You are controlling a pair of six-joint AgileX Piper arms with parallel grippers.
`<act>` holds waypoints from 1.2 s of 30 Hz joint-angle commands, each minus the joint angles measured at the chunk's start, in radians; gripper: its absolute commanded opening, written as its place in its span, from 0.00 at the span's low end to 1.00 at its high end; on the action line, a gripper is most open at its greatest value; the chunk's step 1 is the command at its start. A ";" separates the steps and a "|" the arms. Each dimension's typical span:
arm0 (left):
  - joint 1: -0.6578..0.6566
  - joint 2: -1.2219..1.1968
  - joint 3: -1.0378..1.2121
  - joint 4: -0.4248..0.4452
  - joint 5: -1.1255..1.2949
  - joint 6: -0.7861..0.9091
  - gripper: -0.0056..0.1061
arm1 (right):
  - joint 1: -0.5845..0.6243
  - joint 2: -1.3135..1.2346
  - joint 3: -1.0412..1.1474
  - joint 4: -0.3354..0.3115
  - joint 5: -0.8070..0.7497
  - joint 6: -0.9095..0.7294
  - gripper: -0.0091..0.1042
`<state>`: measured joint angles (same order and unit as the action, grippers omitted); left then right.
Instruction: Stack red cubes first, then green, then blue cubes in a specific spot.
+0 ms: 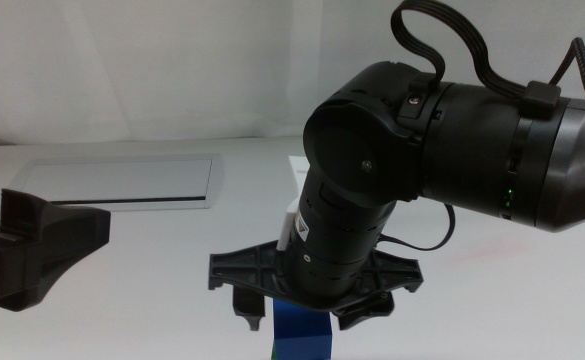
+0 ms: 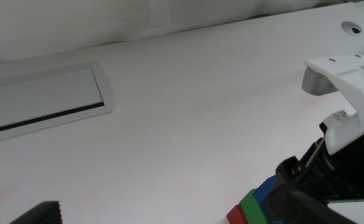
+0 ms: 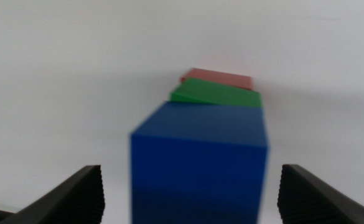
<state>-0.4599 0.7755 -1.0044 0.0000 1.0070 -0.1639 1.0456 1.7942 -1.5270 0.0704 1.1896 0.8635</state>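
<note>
The desk (image 1: 172, 300) is a plain white, matte surface, with a shallow rectangular silver-framed panel (image 1: 122, 183) set flush into it toward the far left and a pale wall behind; a small round grommet (image 2: 354, 28) sits near the desk's far edge in the left wrist view. The right arm reaches in from the right and points steeply down, its right claw (image 1: 297, 312) hanging over the stack near the bottom centre of the middle view. From the right wrist view the stack runs red cube (image 3: 218, 78) at the base, green cube (image 3: 216, 95) on it and blue cube (image 3: 198, 162) on top, the upper two slightly offset from the ones beneath. The right claw's jaws stand wide apart on either side of the blue cube with clear gaps, not touching it. The left claw (image 1: 12, 250) waits high at the left edge, well apart from the stack, its jaws spread and holding nothing.
</note>
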 commanded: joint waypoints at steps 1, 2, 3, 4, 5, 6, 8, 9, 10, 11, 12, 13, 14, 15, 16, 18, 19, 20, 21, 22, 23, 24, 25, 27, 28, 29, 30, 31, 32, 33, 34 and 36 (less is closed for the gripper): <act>0.002 -0.004 0.002 -0.015 -0.001 -0.001 0.84 | 0.003 0.000 -0.009 -0.032 0.035 -0.007 0.75; 0.002 -0.004 0.002 -0.015 -0.001 -0.001 0.84 | 0.003 0.000 -0.009 -0.046 0.047 -0.007 0.75; 0.002 -0.004 0.002 -0.015 -0.001 -0.001 0.84 | 0.003 -0.002 -0.009 -0.059 0.058 -0.007 0.75; 0.002 -0.004 0.002 -0.015 -0.001 -0.001 0.84 | 0.003 -0.008 -0.009 -0.070 0.065 -0.007 0.75; 0.002 -0.004 0.002 -0.015 -0.001 -0.001 0.84 | 0.003 -0.015 -0.009 -0.079 0.067 -0.007 0.75; 0.002 -0.004 0.002 -0.015 -0.001 -0.001 0.84 | 0.003 -0.024 -0.009 -0.082 0.067 -0.007 0.75; 0.002 -0.004 0.002 -0.015 -0.001 -0.001 0.84 | 0.003 -0.054 -0.009 -0.081 0.054 -0.011 0.75; 0.002 -0.004 0.002 -0.015 -0.001 -0.001 0.84 | 0.003 -0.072 -0.009 -0.081 0.045 -0.017 0.75; 0.002 -0.004 0.002 -0.015 -0.001 -0.001 0.84 | 0.003 -0.090 -0.009 -0.081 0.031 -0.024 0.75; 0.002 -0.004 0.002 -0.015 -0.001 -0.001 0.84 | 0.003 -0.108 -0.009 -0.081 0.021 -0.026 0.75; 0.002 -0.004 0.002 -0.015 -0.001 -0.001 0.84 | 0.003 -0.143 -0.009 -0.101 0.014 -0.026 0.75; 0.002 -0.004 0.002 -0.015 -0.001 -0.001 0.84 | 0.001 -0.162 -0.009 -0.118 0.014 -0.029 0.75; 0.002 -0.004 0.002 -0.015 0.001 -0.001 0.84 | 0.001 -0.176 -0.009 -0.138 0.020 -0.038 0.75; 0.002 -0.004 0.002 -0.015 0.001 -0.001 0.84 | 0.000 -0.195 -0.009 -0.166 0.022 -0.050 0.75; 0.002 -0.004 0.002 -0.015 0.003 -0.001 0.84 | 0.000 -0.214 -0.009 -0.202 0.022 -0.054 0.75; 0.002 -0.004 0.002 -0.015 0.007 -0.001 0.84 | -0.010 -0.251 -0.009 -0.264 0.018 -0.077 0.75; 0.002 -0.004 0.002 -0.015 0.007 -0.001 0.84 | -0.021 -0.268 -0.009 -0.297 0.012 -0.095 0.75; 0.002 -0.004 0.002 -0.015 0.007 -0.001 0.84 | -0.033 -0.281 -0.009 -0.318 0.004 -0.120 0.75; 0.002 -0.004 0.002 -0.015 0.007 -0.001 0.84 | -0.052 -0.295 -0.009 -0.332 -0.010 -0.162 0.75; 0.002 -0.004 0.002 -0.015 0.007 -0.001 0.84 | -0.074 -0.309 -0.009 -0.337 -0.029 -0.210 0.75; 0.002 -0.004 0.002 -0.015 0.007 -0.001 0.84 | -0.095 -0.319 -0.009 -0.339 -0.051 -0.268 0.75; 0.002 -0.004 0.002 -0.015 0.007 -0.001 0.84 | -0.124 -0.328 -0.009 -0.339 -0.071 -0.318 0.75; 0.002 -0.004 0.002 -0.015 0.007 -0.001 0.84 | -0.156 -0.337 -0.009 -0.339 -0.089 -0.363 0.75; 0.002 -0.004 0.002 -0.005 0.005 -0.001 0.84 | -0.260 -0.347 -0.009 -0.339 -0.117 -0.478 0.74; 0.002 -0.004 0.002 0.000 0.005 -0.001 0.84 | -0.300 -0.349 -0.009 -0.339 -0.119 -0.510 0.73; 0.002 -0.004 0.002 0.009 0.003 -0.001 0.84 | -0.340 -0.349 -0.009 -0.335 -0.122 -0.549 0.73; 0.002 -0.004 0.002 0.023 -0.002 -0.001 0.84 | -0.381 -0.349 -0.009 -0.335 -0.123 -0.577 0.72; 0.002 -0.004 0.002 0.043 -0.004 -0.001 0.84 | -0.413 -0.349 -0.009 -0.335 -0.123 -0.597 0.71; 0.002 -0.004 0.002 0.068 -0.009 -0.003 0.84 | -0.453 -0.349 -0.009 -0.335 -0.123 -0.619 0.70; 0.002 -0.004 0.002 0.092 -0.011 -0.011 0.84 | -0.491 -0.349 -0.009 -0.335 -0.123 -0.638 0.70; 0.002 -0.004 0.002 0.138 -0.016 -0.029 0.84 | -0.559 -0.351 -0.009 -0.328 -0.121 -0.677 0.69; 0.002 -0.004 0.002 0.169 -0.018 -0.043 0.84 | -0.633 -0.355 -0.006 -0.290 -0.121 -0.737 0.69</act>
<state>-0.4599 0.7755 -1.0044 0.1319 1.0063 -0.1844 0.4574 1.4516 -1.5308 -0.2386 1.0738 0.1859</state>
